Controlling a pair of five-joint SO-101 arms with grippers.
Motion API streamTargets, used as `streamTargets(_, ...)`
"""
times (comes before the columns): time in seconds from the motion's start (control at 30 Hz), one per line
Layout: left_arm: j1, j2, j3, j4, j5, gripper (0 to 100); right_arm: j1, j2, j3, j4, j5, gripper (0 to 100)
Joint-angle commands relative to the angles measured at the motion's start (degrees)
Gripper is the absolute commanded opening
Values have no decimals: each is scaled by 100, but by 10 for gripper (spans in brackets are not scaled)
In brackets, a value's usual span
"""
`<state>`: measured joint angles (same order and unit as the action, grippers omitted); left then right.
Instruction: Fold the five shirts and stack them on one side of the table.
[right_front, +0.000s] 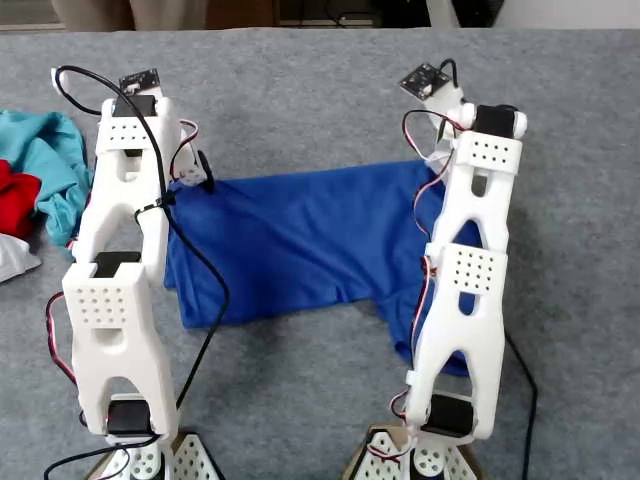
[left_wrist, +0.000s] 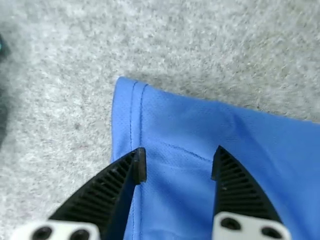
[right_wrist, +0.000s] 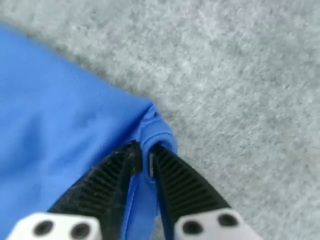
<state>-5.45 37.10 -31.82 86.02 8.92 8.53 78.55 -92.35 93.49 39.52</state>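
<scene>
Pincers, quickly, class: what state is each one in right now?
Left pincer: open, over a corner of the blue shirt.
Right pincer: closed, holding another corner of the blue shirt.

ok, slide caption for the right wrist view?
The right gripper pinches a corner of the blue shirt lying on the grey table.

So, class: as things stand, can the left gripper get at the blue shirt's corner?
Probably yes: the left gripper hangs open astride the hemmed corner of the blue shirt, and nothing lies over the cloth there.
</scene>
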Motion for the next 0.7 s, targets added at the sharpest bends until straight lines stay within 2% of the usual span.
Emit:
streamTargets(0.0, -44, -40, -211, 53, -44, 228, -92, -541, -295, -202, -70, 6)
streamTargets(0.2, -18, -40, -211, 70, -44, 228, -92, -708, -295, -492, -369, 6)
streamTargets(0.53, -44, -40, -220, 255, -70, 228, -84, -743, -295, -1943, -1029, 6)
streamTargets(0.67, -26, -40, -211, 255, -255, 228, -92, -716, -242, -2303, -1081, 6)
